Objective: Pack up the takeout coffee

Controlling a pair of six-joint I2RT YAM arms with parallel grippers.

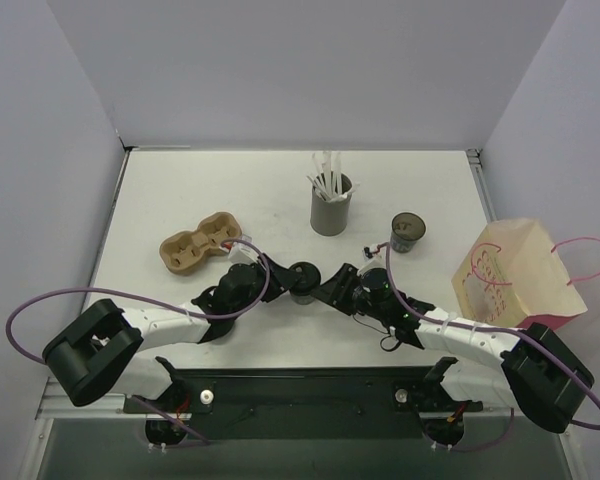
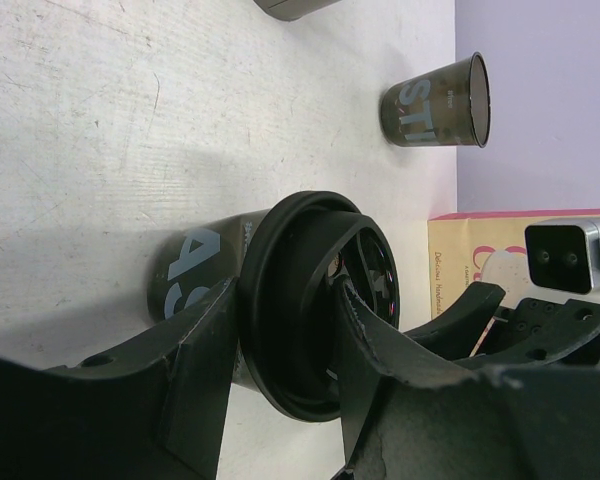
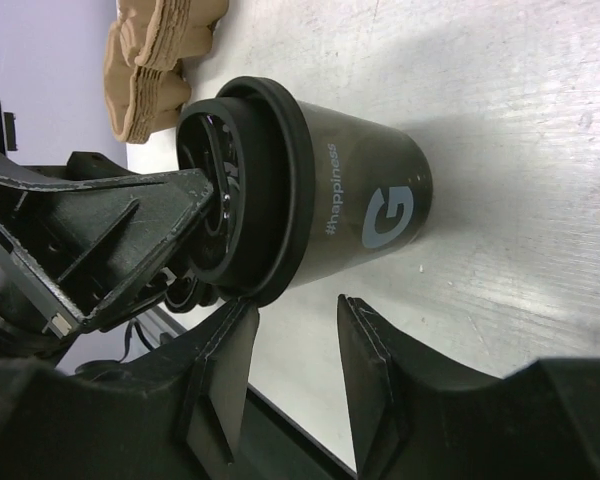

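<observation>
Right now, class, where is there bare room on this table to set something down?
Free: the far left corner behind the cardboard tray, the gap between tray and straw holder, the far right corner behind the open cup. Crowded: the near middle, left gripper and right gripper at the lidded cup; the bag fills the right edge.

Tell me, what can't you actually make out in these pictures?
- Lidded cup: in the top view, both arms cover its body. Its lid hides the contents in every view.
- Its lettering: in the left wrist view, a finger of the left tool covers part.
- Open cup: its contents are too small and dark from above.
- Bag: in the top view, its own walls hide the inside.
- Straws: too small to count.
</observation>
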